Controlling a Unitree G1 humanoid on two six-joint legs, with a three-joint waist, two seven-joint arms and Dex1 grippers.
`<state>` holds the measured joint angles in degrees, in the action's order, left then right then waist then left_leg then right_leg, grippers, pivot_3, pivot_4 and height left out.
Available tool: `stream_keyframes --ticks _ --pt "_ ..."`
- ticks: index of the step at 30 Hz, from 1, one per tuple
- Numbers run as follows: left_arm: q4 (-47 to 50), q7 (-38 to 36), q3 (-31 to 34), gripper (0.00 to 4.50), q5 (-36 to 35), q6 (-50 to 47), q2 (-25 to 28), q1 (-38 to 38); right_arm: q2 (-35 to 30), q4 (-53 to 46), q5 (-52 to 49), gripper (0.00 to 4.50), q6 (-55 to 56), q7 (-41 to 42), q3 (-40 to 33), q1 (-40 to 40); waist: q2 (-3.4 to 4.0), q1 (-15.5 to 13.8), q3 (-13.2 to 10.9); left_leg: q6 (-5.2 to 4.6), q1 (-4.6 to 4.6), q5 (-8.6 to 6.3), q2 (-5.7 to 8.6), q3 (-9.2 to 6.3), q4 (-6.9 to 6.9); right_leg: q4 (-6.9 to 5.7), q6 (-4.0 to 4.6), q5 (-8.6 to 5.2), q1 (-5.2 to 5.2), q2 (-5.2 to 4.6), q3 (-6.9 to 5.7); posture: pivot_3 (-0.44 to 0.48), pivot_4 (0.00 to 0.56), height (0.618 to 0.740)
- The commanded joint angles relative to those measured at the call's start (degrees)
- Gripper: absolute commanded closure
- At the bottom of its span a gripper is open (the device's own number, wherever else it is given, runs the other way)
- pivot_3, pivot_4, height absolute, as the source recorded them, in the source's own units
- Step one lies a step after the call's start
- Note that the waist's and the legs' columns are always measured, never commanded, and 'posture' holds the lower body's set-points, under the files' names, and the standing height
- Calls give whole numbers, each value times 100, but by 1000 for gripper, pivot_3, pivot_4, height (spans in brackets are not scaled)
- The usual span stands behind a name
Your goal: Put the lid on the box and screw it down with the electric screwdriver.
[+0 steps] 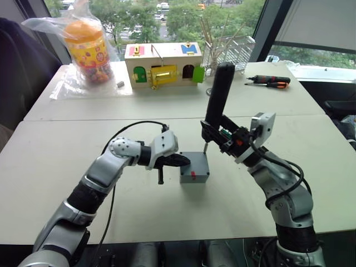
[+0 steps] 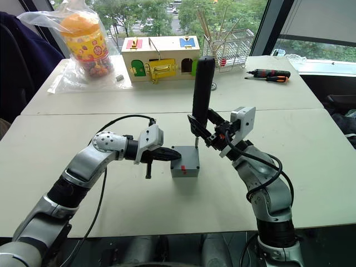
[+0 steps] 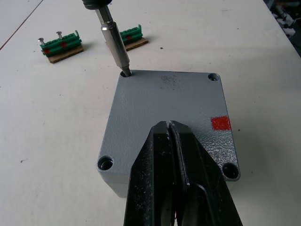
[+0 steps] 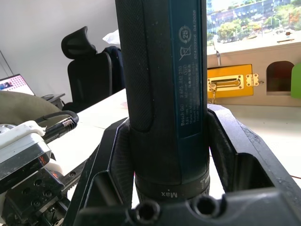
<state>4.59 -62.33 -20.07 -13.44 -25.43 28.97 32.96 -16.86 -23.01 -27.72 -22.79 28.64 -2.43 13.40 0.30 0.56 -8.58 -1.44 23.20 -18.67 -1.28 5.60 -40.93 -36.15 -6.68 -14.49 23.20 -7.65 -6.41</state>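
Observation:
The grey box (image 1: 194, 177) stands mid-table with a red mark on its near side. The lid (image 3: 169, 101) lies flat on top of it, with open screw holes at its corners. My left gripper (image 1: 185, 161) is shut with nothing in it, and its fingertips (image 3: 168, 126) rest on the lid's top. My right gripper (image 1: 223, 135) is shut on the electric screwdriver (image 1: 218, 92), holding it nearly upright just behind the box. The screwdriver's metal bit (image 3: 115, 44) sits in the lid's far corner hole on the right arm's side.
Two green screw holders (image 3: 60, 44) lie on the table just beyond the box. At the back stand a wooden box with coloured doors (image 1: 164, 65), a bagged jar (image 1: 86, 50) and a wire rack (image 1: 228, 53). A slim hand screwdriver lies at the back right.

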Motion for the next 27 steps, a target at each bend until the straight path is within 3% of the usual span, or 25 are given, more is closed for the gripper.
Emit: stream_keyframes --ticks 1,20,27 --pt "-73 -61 -104 4500 86 -8 -5 -33 29 463 140 2658 -176 17 273 -300 -1 -2 6 0 0 0 0 0 0 0 0 0 0 0 0 0 150 711" --pt "-146 -65 -106 4500 143 11 -85 -11 109 383 85 2658 15 -70 169 -226 -2 -9 8 -3 -1 -2 0 0 0 1 0 0 -3 -1 0 0 150 711" --pt "-145 -104 -144 4500 152 -3 -99 0 -126 -384 -608 2658 -629 -374 -351 432 0 -9 6 -3 1 -2 0 0 -1 1 0 0 -1 -2 0 0 150 711"
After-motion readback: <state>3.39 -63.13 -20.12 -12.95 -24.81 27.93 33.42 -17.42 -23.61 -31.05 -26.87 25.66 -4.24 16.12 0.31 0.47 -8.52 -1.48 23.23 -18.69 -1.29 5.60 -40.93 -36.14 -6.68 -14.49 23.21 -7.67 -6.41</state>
